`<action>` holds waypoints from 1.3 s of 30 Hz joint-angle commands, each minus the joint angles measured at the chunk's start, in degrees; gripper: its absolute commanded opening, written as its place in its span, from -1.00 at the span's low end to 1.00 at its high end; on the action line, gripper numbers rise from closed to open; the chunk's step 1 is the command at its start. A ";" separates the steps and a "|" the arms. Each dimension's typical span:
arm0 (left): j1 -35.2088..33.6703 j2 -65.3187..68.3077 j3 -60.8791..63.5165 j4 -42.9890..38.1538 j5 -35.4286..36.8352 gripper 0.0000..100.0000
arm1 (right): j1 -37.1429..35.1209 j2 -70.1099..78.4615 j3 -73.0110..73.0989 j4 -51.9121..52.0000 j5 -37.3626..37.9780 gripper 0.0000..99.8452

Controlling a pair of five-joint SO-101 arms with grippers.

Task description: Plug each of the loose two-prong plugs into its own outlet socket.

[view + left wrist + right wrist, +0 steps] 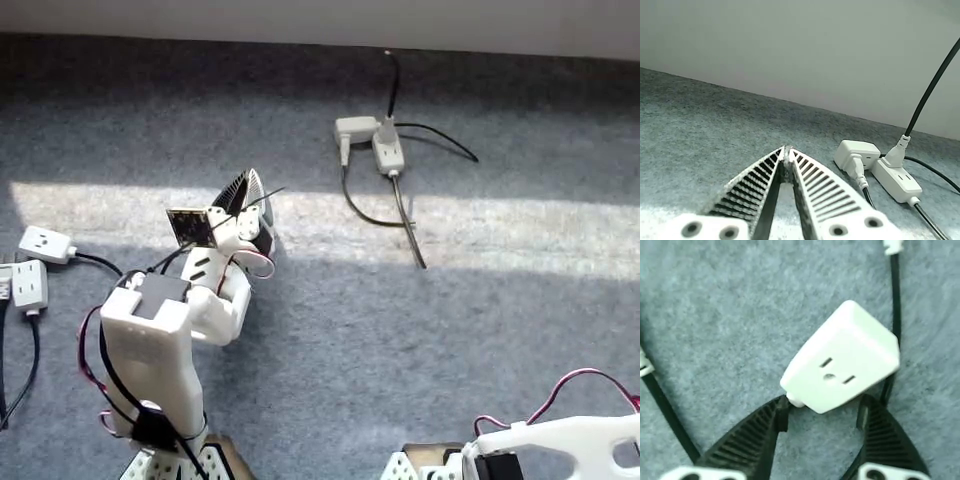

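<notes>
Grey carpet covers the table (480, 330); at 1 o'clock a white outlet cube (352, 128) sits beside an adapter (388, 152) (both cabled). The left tool (785, 152) is clenched empty; the right tool (822, 409), released, flanks a socket block (840, 360).

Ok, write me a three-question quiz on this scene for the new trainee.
1. True or false: the left hand is open.
2. The white socket block between the fingers of the right hand shows: A) a plug pushed in; B) an empty socket face; C) a taped-over face.
3. How many white blocks with cables plugged in lie on the carpet ahead of the left hand?
Key: 1 false, its fingers meet at the tips. 2 B. 3 two, the square block and the long block.
</notes>
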 commanded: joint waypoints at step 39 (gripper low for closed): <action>1.45 -0.66 -0.13 -0.97 -0.09 -0.99 | -20.62 -8.48 -25.63 14.81 -13.80 -0.99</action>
